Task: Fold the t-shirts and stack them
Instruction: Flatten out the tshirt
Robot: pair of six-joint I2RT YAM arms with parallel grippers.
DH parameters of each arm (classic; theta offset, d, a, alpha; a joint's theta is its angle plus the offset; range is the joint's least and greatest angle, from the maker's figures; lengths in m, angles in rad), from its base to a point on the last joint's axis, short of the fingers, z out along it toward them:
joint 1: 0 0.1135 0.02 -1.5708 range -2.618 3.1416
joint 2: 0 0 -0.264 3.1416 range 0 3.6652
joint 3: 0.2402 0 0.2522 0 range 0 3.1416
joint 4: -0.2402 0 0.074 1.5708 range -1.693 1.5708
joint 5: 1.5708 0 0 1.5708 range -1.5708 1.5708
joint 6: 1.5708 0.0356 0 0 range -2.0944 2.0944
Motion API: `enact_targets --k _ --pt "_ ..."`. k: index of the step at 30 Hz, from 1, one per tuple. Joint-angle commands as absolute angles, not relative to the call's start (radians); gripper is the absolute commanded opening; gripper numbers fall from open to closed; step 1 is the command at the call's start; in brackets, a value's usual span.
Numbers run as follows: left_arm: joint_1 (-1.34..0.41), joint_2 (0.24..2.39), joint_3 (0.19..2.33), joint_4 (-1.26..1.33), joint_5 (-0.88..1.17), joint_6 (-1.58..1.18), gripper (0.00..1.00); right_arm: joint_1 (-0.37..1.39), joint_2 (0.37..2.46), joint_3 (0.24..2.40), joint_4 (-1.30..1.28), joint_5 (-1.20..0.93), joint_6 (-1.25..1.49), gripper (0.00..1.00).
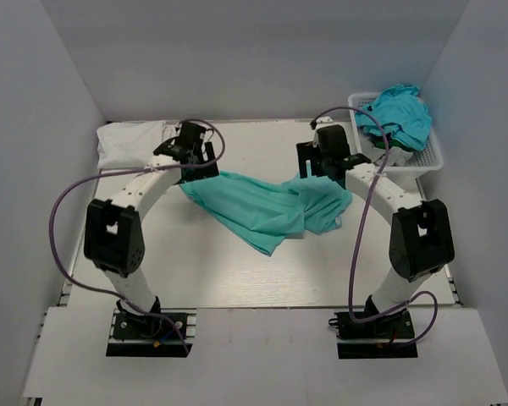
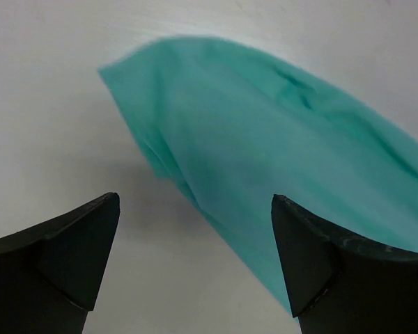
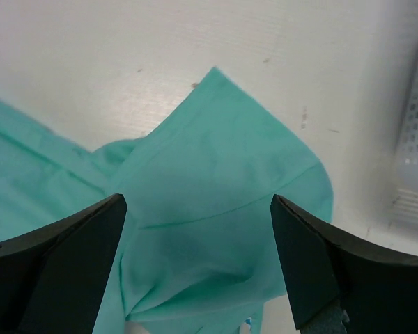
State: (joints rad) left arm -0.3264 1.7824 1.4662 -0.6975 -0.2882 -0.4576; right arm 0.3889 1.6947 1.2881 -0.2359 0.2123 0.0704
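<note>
Across the middle of your pale flat table (image 1: 237, 271), a soft mint-green cotton t-shirt (image 1: 262, 207) is lying crumpled; your left gripper (image 2: 195, 209) and right gripper (image 3: 198, 209) are hovering over its two ends, fingers spread wide, gripping nothing.

I'm looking into a small booth closed in on three sides by plain, pale grey walls: the left wall (image 1: 25, 186) at 9 o'clock, the back wall (image 1: 254, 59) at 12 and the right wall (image 1: 491, 186) at 3. Between them sits the table (image 1: 237, 271) — its top is off-white and matt, smooth in the close views, with a few small dark specks. At 6 o'clock a white panel (image 1: 262, 359) runs across the near edge. The light is soft and even, with faint shadows — toward 1 o'clock the right wall takes on a bluish tint.
</note>
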Motion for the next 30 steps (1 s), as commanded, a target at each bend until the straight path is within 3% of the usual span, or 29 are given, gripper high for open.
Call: enact_targets --k 1,5,7,13,20,23,24,27,30 --pt "-0.402 1.683 1.373 -0.595 0.018 -0.425 1.00 0.428 1.672 1.252 -0.218 0.082 -0.032 0.90" --pt "-0.521 1.663 1.294 -0.586 0.168 -0.425 1.00 0.449 1.719 1.259 -0.209 0.081 -0.035 0.90" --pt "-0.604 1.663 1.267 -0.571 0.199 -0.414 0.91 0.462 1.741 1.259 -0.186 0.100 -0.035 0.90" --pt "-0.774 1.684 1.172 -0.594 0.311 -0.358 0.89 0.486 1.830 1.276 -0.150 0.127 -0.023 0.90" --pt "-0.856 1.686 1.172 -0.627 0.195 -0.357 0.89 0.512 1.911 1.302 -0.121 0.176 -0.043 0.89" --pt "-0.880 1.697 1.190 -0.637 0.183 -0.367 0.89 0.514 1.940 1.336 -0.149 0.222 -0.012 0.44" --pt "-0.891 1.697 1.190 -0.637 0.169 -0.367 0.89 0.514 1.937 1.338 -0.149 0.270 0.038 0.17" --pt "-0.911 1.697 1.190 -0.637 0.144 -0.367 0.89 0.512 1.892 1.299 -0.103 0.285 0.074 0.01" --pt "-0.931 1.733 1.227 -0.637 0.126 -0.367 0.89 0.512 1.832 1.261 -0.068 0.272 0.112 0.00"
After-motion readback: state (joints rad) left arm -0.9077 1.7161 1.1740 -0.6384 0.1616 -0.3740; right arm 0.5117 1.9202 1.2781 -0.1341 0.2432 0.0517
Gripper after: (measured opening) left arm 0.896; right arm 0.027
